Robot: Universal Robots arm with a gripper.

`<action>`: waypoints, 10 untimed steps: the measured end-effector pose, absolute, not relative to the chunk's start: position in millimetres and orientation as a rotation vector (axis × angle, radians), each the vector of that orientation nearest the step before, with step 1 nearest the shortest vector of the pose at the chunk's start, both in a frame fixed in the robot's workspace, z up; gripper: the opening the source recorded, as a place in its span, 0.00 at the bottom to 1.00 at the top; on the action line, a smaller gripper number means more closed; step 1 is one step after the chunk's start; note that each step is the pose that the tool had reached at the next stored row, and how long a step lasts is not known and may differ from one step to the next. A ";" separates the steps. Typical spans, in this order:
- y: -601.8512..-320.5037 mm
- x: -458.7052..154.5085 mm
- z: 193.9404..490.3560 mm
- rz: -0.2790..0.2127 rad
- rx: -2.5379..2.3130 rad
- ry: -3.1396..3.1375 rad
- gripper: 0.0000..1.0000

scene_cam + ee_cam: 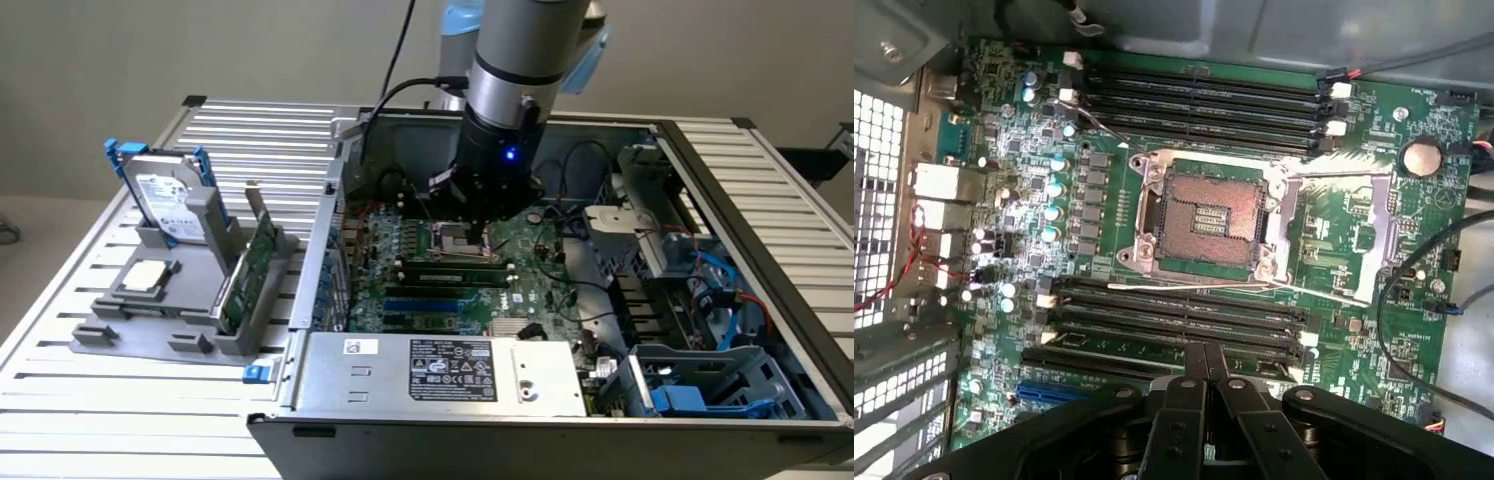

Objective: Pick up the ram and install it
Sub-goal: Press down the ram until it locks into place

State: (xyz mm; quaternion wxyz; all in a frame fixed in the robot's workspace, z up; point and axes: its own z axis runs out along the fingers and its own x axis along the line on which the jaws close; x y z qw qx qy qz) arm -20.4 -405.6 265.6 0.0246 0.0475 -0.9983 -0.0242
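Observation:
The ram, a long dark green stick with black chips, stands in one of the black memory slots on the motherboard, just in front of the CPU socket. My gripper hangs inside the open computer case, low over the socket and right behind the stick. In the wrist view its black fingers are pressed together with nothing between them, and their tips lie over the nearest slot row. Whether they touch the stick I cannot tell.
Left of the case in the exterior view, a grey fixture holds a silver hard drive with blue rails, a green expansion card and a small chip. The power supply, drive cage and cables crowd the case.

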 end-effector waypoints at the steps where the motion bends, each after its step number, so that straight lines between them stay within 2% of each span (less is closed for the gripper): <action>1: -405.6 -20.4 265.6 -0.075 0.133 -3.089 0.11; 10: -427.9 -20.4 265.6 -0.077 0.118 -3.090 0.11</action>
